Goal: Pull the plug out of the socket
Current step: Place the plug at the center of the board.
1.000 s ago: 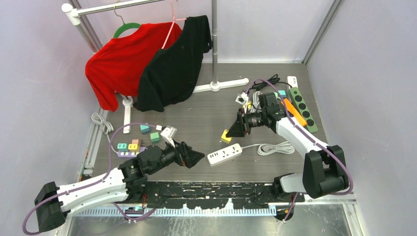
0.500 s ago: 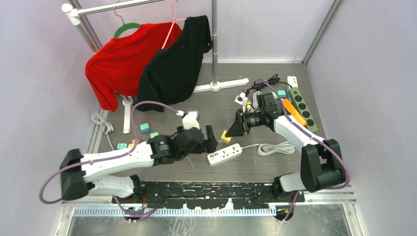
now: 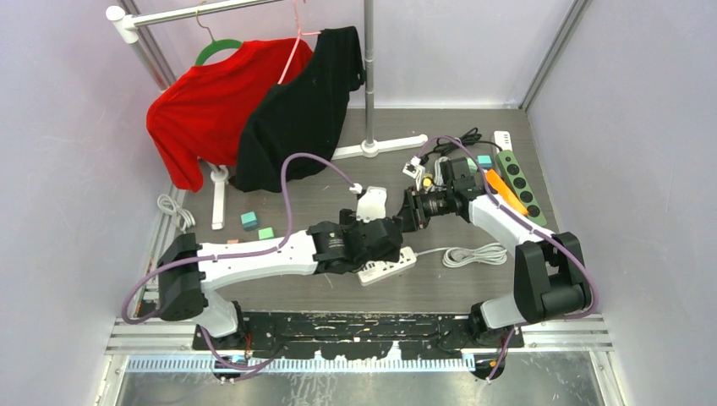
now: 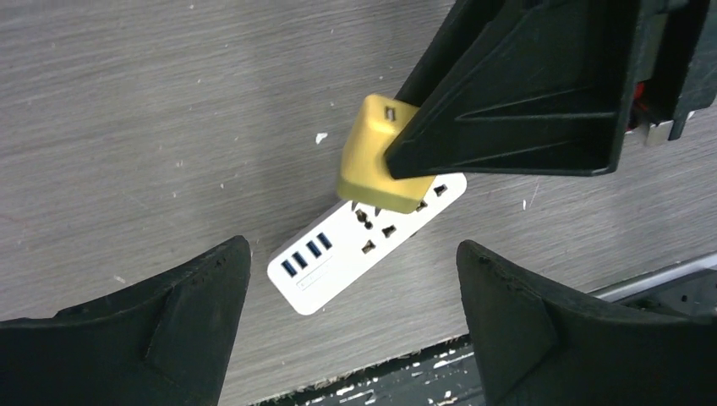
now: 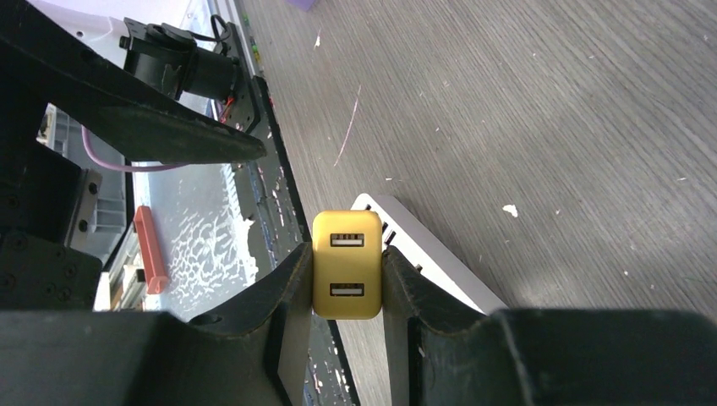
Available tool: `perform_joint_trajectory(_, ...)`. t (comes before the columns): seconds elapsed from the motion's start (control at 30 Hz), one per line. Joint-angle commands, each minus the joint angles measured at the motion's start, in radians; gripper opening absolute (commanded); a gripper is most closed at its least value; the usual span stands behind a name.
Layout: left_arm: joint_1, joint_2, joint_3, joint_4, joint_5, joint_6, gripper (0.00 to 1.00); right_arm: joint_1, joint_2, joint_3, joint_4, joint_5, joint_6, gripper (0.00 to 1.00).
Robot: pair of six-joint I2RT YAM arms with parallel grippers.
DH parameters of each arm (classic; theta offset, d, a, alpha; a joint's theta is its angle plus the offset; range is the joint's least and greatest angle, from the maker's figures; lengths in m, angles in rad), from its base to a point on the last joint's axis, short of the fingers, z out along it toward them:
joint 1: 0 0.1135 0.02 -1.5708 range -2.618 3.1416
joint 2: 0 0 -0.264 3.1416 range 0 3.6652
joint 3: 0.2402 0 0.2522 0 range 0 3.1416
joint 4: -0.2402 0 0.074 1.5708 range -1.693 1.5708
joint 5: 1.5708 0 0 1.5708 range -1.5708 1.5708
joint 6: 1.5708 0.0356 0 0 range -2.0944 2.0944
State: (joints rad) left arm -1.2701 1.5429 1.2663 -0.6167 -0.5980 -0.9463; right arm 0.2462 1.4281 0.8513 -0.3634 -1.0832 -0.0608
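A yellow plug (image 5: 347, 262) with two USB ports is pinched between the fingers (image 5: 292, 292) of my right gripper (image 5: 347, 275), which is shut on it. It is held in the air, well above the white socket strip (image 4: 325, 258). Its pins are out of the strip. The yellow plug (image 4: 370, 165) also shows in the left wrist view, under the right gripper's black finger (image 4: 524, 101). My left gripper (image 4: 353, 254) hangs open above the strip, a finger on each side. From above, the left gripper (image 3: 382, 239) hides the plug, beside the right gripper (image 3: 409, 211).
The socket strip's (image 3: 387, 266) coiled white cable (image 3: 473, 254) lies to its right. A green power strip (image 3: 520, 182) and loose adapters sit at the back right. A clothes rack (image 3: 369, 76) holds a red and a black garment. Small coloured blocks (image 3: 249, 222) lie at the left.
My left arm has swung from the near left across to the middle and now hovers over the white strip. The right gripper has stayed shut on the yellow plug, shifting slightly.
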Motion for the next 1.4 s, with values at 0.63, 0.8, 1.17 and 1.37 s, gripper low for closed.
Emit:
perform_joint_trajectory(0.63,0.039,0.313,0.286,-0.015,-0.077,0.171,0.65,-0.004,0.020,0.058,-0.022,-0.054,0.009,0.04)
perform_joint_trajectory(0.8,0.053,0.297,0.257,0.018,-0.069,0.195,0.65,-0.003,0.025,0.061,-0.030,-0.060,0.006,0.04)
perform_joint_trajectory(1.17,0.058,0.185,0.072,0.289,-0.047,0.365,0.56,-0.003,0.050,0.073,-0.054,-0.109,0.009,0.04)
perform_joint_trajectory(1.37,0.058,0.178,0.065,0.300,-0.060,0.393,0.55,-0.002,0.057,0.075,-0.058,-0.114,0.013,0.05)
